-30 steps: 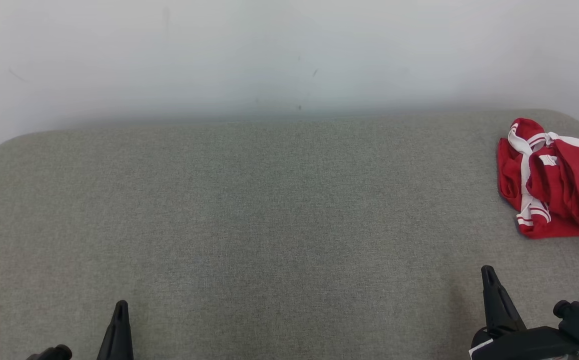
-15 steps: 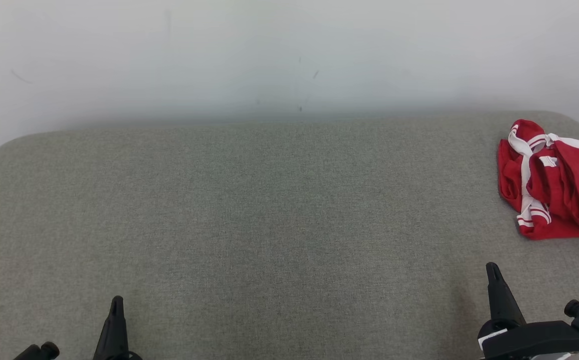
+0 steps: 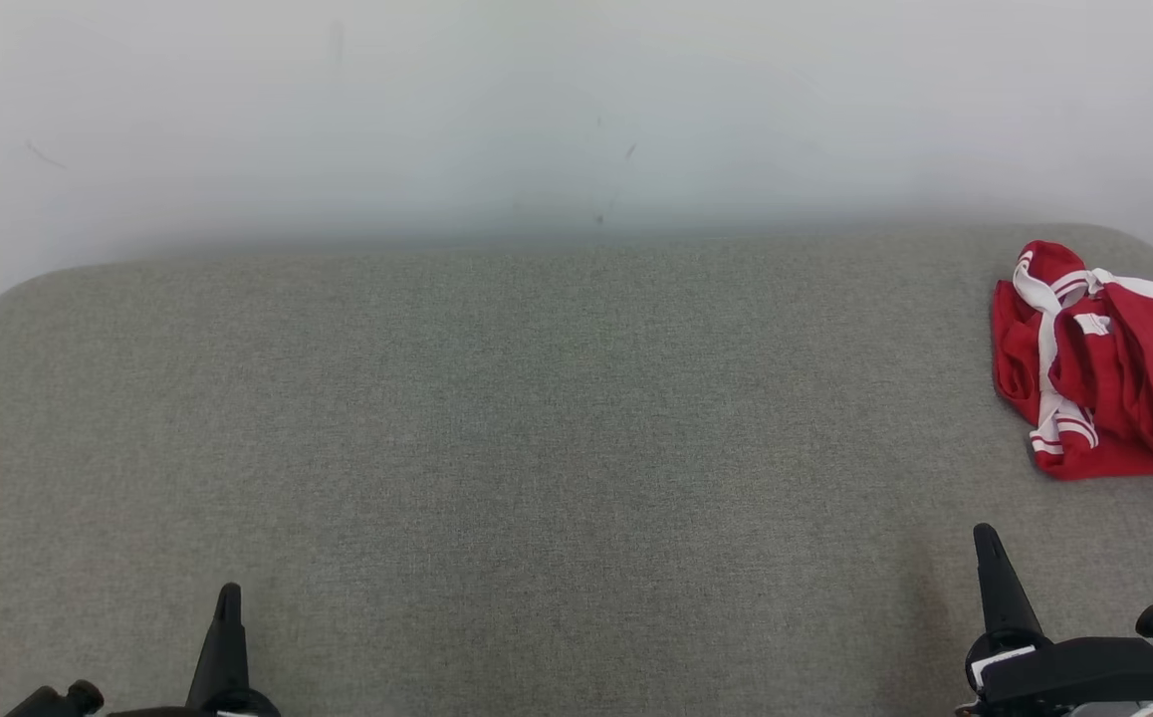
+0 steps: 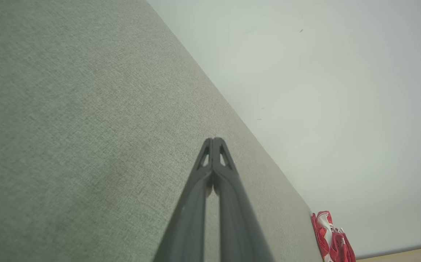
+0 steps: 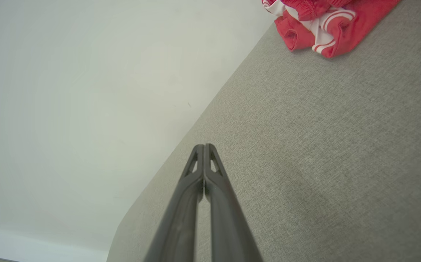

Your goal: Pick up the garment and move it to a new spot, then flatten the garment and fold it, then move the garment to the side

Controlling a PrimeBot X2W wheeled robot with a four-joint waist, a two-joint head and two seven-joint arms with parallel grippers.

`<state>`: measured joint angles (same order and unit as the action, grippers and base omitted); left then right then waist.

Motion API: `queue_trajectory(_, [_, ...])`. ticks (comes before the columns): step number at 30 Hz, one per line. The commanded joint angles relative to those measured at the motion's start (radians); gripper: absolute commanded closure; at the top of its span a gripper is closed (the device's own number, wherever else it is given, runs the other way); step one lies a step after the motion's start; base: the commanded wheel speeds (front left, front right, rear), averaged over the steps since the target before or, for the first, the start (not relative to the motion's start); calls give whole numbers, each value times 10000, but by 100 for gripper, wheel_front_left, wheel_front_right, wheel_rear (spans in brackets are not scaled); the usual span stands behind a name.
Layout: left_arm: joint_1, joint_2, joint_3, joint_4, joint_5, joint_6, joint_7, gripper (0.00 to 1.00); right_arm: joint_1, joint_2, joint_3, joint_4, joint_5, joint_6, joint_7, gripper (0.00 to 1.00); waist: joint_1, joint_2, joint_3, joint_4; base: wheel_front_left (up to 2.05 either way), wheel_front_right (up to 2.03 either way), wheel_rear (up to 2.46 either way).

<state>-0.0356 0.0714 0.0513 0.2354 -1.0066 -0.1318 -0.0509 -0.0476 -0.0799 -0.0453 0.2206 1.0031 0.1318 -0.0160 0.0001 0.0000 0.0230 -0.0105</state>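
- Garment (image 3: 1104,368): a red piece with white stripes, lying crumpled on the grey padded bench (image 3: 537,418) at the bench's far right corner. The right edge of the head view cuts part of it off.
- Left tool (image 3: 228,597): over the bench's near left part. Its two dark fingers are pressed together at the tips and grip nothing.
- Right tool (image 3: 983,533): over the bench's near right part, short of the garment and not touching it. Its fingers likewise meet tip to tip, with nothing between them.
- Bench: covered in woven grey cloth, with rounded far corners.
- Wall (image 3: 537,119): plain and pale, rising behind the bench's far edge, with a few small dark marks on it.
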Motion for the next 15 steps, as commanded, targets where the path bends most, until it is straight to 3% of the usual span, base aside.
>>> queue_trajectory(1, [-229,5,68,-85,-295,8,47,100,-245,8,-55,-71,242,-9,67,100,0,0,-3,2,0,0,0])
queue_trajectory(15, [-384,-45,201,-41,-1724,11,446,100,-345,77,-212,4,1727,-11,370,100,0,0,-42,22,0,0,0])
